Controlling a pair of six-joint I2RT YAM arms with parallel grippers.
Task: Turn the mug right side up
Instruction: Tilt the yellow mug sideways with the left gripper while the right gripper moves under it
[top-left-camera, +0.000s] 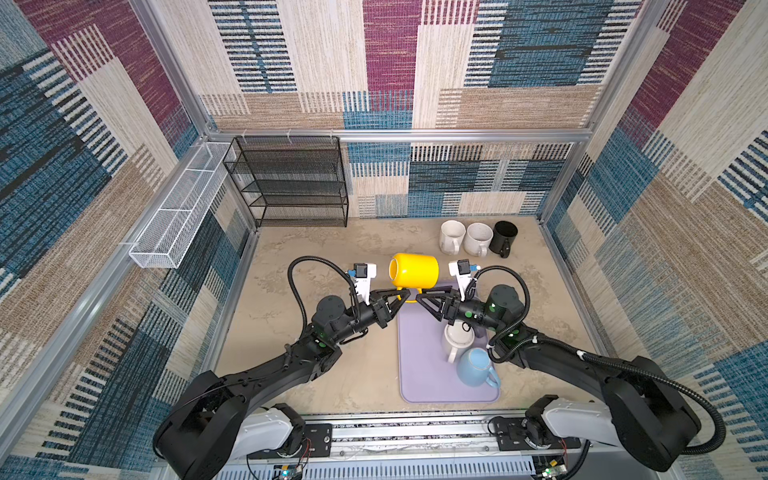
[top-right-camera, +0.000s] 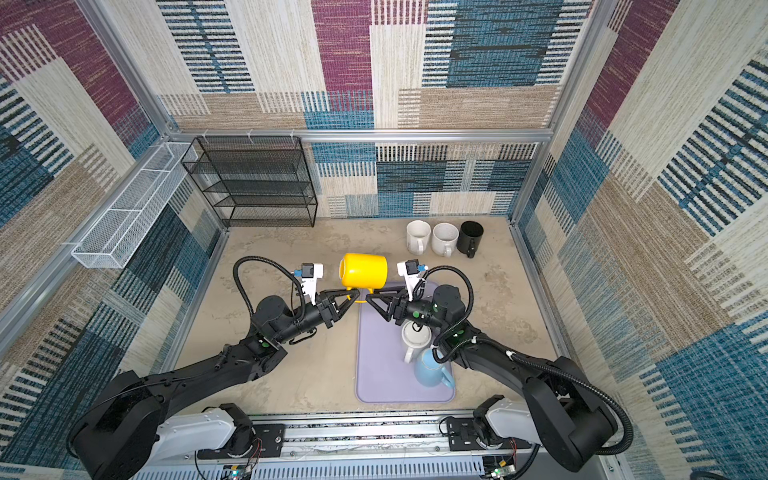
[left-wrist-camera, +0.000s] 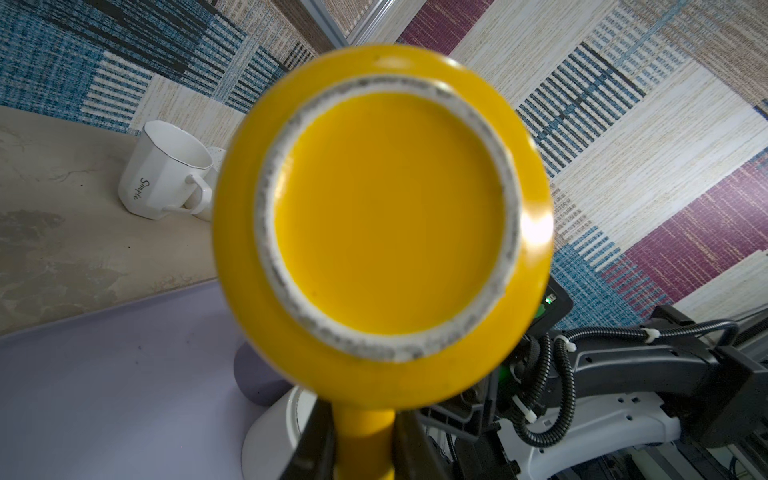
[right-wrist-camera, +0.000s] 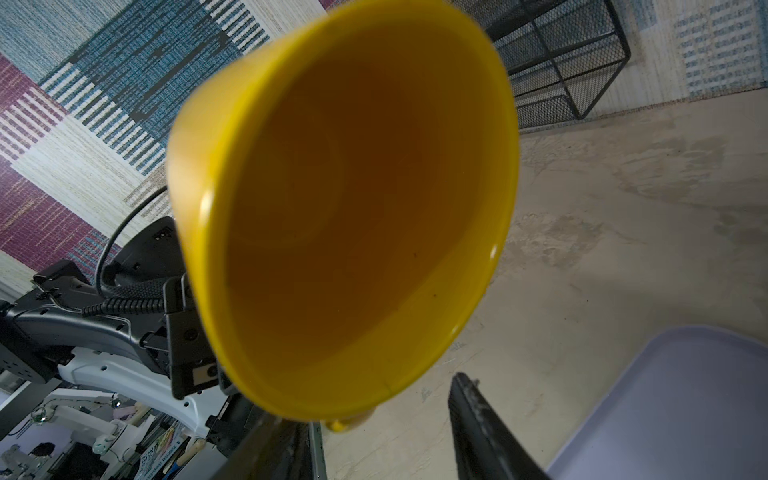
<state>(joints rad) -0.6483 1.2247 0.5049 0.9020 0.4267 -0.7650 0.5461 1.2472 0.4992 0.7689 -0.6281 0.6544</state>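
While the left tool (top-left-camera: 403, 296) clamps its handle (left-wrist-camera: 363, 436) and the right tool (top-left-camera: 419, 298) waits, jaws apart, the mug (top-left-camera: 415, 270) hangs sideways, apparently half-turned.

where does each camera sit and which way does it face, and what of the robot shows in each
Top views: high above the arms' bases, looking down on the table; left arm and right arm whole, left gripper and right gripper meeting at the yellow mug.
Left wrist: on the left arm, facing the mug's base; its fingers pinch the handle.
Right wrist: on the right arm, facing into the mug's mouth; its fingers stand apart.
Shared: both wrist views see the mug from opposite ends.
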